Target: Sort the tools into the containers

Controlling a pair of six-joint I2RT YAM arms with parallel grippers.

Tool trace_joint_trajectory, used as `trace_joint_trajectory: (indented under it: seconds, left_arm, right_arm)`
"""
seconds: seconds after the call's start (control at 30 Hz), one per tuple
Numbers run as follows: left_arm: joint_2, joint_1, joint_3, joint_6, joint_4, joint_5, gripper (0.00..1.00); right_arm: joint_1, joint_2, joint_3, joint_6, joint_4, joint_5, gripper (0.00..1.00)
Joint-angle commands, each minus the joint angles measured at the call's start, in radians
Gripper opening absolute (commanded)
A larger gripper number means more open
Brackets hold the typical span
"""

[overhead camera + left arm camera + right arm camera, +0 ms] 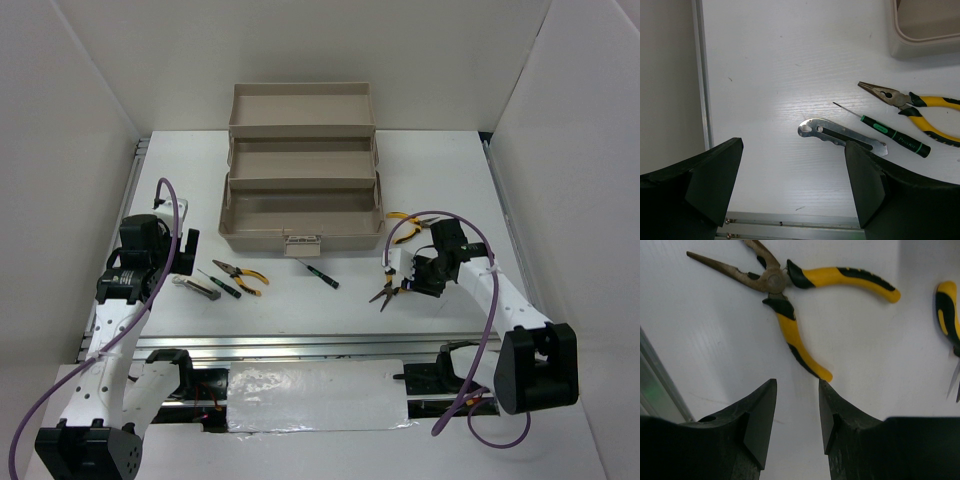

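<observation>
The beige toolbox [300, 225] stands open at the back centre, its stepped tray tiers empty. A grey metal tool [198, 288], a thin screwdriver [220, 283] and yellow-handled pliers [241, 275] lie front left, and they show in the left wrist view as the grey tool [840, 136], the screwdriver [890, 132] and the pliers [912, 106]. My left gripper [186, 258] [792, 170] is wide open and empty, above the table just left of the grey tool. A second screwdriver [318, 273] lies in the middle. My right gripper [395, 272] [797, 390] is open and empty, just short of pliers [785, 305].
A third pair of pliers [403, 222] lies right of the toolbox, and one of its handles shows in the right wrist view [947, 310]. A metal rail [300, 345] runs along the near table edge. White walls enclose the table on three sides.
</observation>
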State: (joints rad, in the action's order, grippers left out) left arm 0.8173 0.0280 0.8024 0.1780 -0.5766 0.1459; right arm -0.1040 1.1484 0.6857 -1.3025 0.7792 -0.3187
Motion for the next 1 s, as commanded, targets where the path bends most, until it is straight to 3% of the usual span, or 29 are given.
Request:
trace_joint_trajectory:
  seconds: [0.0, 0.4, 0.73, 0.97]
  left_arm:
    - [0.003, 0.001, 0.009, -0.003, 0.014, -0.028, 0.96]
    - [0.025, 0.001, 0.008, 0.005, 0.012, -0.032, 0.95]
    - [0.029, 0.001, 0.004, 0.005, 0.014, -0.026, 0.95]
    - [0.017, 0.001, 0.001, 0.005, 0.015, -0.025, 0.94]
  right_arm:
    - [-0.033, 0.057, 0.052, -0.073, -0.055, -0.026, 0.47]
    - [-0.054, 0.304, 0.124, -0.129, -0.070, -0.034, 0.55]
    - [-0.088, 0.356, 0.100, -0.144, -0.055, -0.002, 0.33]
    - [-0.170, 0.237, 0.032, -0.107, 0.006, 0.013, 0.13]
